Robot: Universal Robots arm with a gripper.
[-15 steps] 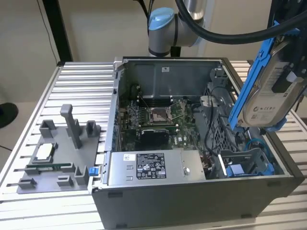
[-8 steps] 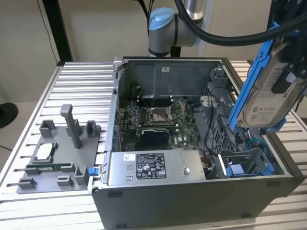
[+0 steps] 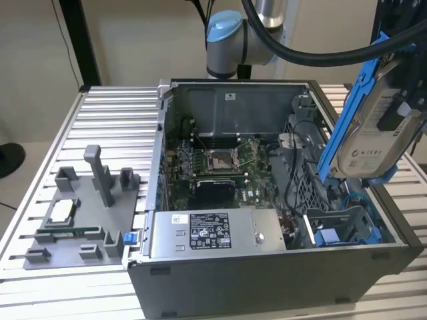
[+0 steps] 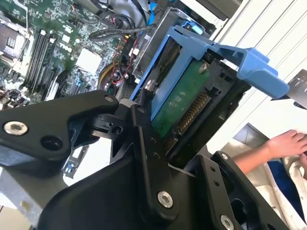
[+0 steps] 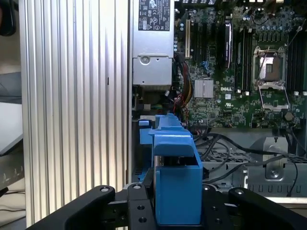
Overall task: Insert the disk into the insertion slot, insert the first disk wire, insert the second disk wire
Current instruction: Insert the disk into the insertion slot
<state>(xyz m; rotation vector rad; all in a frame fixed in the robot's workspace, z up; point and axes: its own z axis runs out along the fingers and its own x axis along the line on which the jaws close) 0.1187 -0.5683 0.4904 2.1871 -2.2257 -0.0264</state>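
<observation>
Exterior view: hand (image 3: pixel 398 115) clamped on the disk (image 3: pixel 365 137), which hangs tilted above the open computer case (image 3: pixel 267 277). It is over the insertion slot (image 3: pixel 343 223), not in it.

Second wrist view: black fingers (image 4: pixel 144 143) pinch the blue frame (image 4: pixel 240 60); green circuit board (image 4: pixel 184 103) exposed.

First wrist view: disk edge-on between the fingers, above the case interior.

Judged stiff, dense, shock-sensitive. Grip the frame's side rails, never the board or connector.

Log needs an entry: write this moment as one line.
gripper: shut on disk | disk: tilted, aloft, outside slot | step: disk insertion, not done
</observation>
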